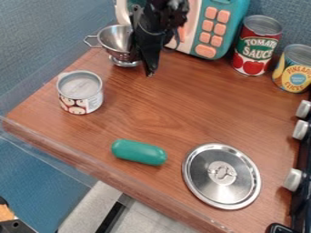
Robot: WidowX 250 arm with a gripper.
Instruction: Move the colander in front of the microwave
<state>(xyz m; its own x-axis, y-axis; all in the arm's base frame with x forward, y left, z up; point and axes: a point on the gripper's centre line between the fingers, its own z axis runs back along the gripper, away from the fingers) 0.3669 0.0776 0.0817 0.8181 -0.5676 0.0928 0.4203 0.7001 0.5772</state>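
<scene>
Colander (113, 40) just beside the fingers (149, 61), on the camera's left, loop handle (86, 40) pointing away, with the fingers shut.

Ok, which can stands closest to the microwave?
The red-and-green can, just right of the microwave; the yellow-labelled can stands farther right, the short can away at the left.

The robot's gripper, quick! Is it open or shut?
Gripper: shut; can't tell whether it holds the colander beside it.
</scene>
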